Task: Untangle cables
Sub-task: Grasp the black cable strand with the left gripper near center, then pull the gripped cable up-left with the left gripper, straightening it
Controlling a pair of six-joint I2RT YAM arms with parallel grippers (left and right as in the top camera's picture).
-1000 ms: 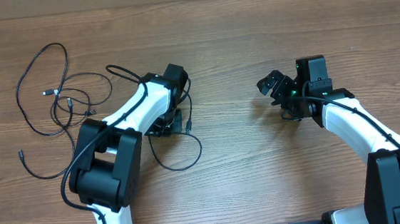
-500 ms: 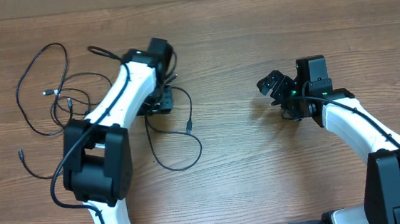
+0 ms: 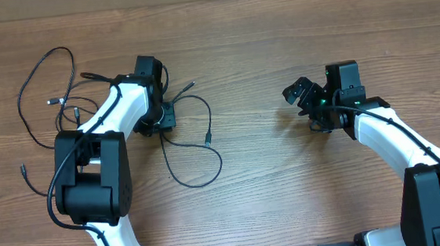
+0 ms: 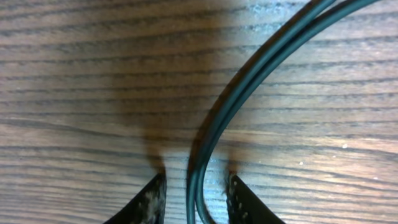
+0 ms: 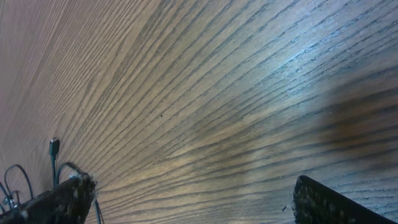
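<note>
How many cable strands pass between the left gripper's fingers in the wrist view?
2. Both black cable strands lie side by side between the fingers of the left gripper, curving to the upper right. Whether they are one doubled cable cannot be told.

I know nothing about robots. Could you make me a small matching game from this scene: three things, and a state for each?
Things: 1 left gripper; 2 right gripper; 3 cables.
States: A black, looping; B wide open over bare table; C fingers either side of a cable.
Pairs: 1-C, 2-B, 3-A.
</note>
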